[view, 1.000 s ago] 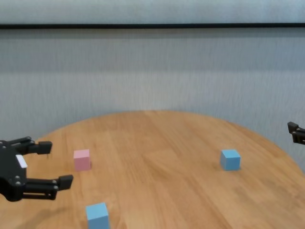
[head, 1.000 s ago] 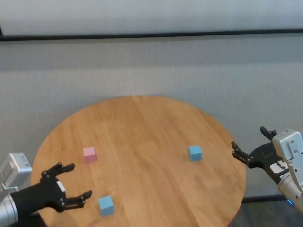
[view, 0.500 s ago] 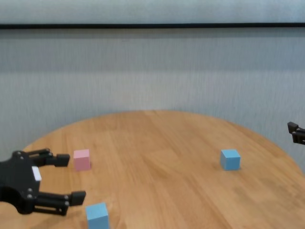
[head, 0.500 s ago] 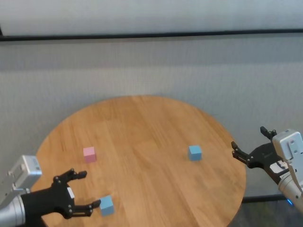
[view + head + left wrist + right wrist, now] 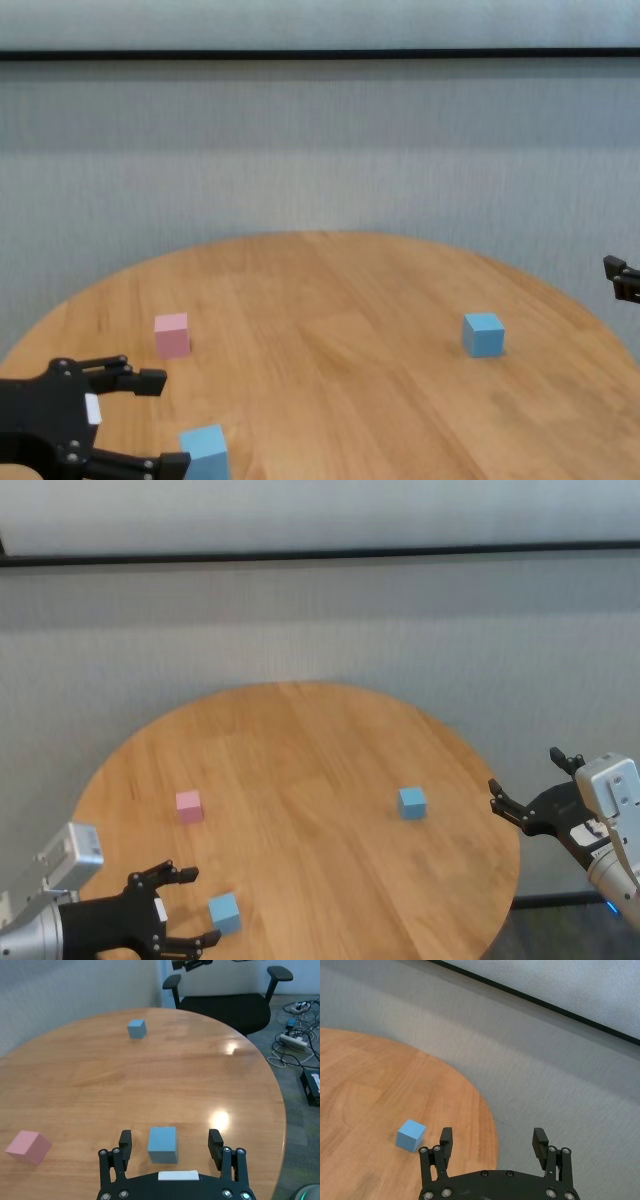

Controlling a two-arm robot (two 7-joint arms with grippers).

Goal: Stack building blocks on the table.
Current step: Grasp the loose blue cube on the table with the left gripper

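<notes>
Three cubes lie apart on the round wooden table [image 5: 300,750]. The near light blue cube [image 5: 225,913] sits at the front left, also in the chest view [image 5: 205,448], and at the front centre in the left wrist view [image 5: 162,1144]. My left gripper [image 5: 190,907] is open, its fingers [image 5: 125,1141] just short of that cube, not touching it. The pink cube [image 5: 188,806] lies farther back on the left [image 5: 171,334] [image 5: 28,1146]. The second light blue cube [image 5: 411,802] lies at the right [image 5: 483,334] [image 5: 411,1135]. My right gripper [image 5: 522,798] is open and empty off the table's right edge.
A black office chair [image 5: 225,1005] stands beyond the table's far edge in the left wrist view. Cables and a power strip [image 5: 295,1035] lie on the floor there. A grey wall [image 5: 320,620] runs behind the table.
My left gripper has moved forward and toward the table's front edge until its open fingers are just short of the near blue cube. The right arm and all cubes have not moved.
</notes>
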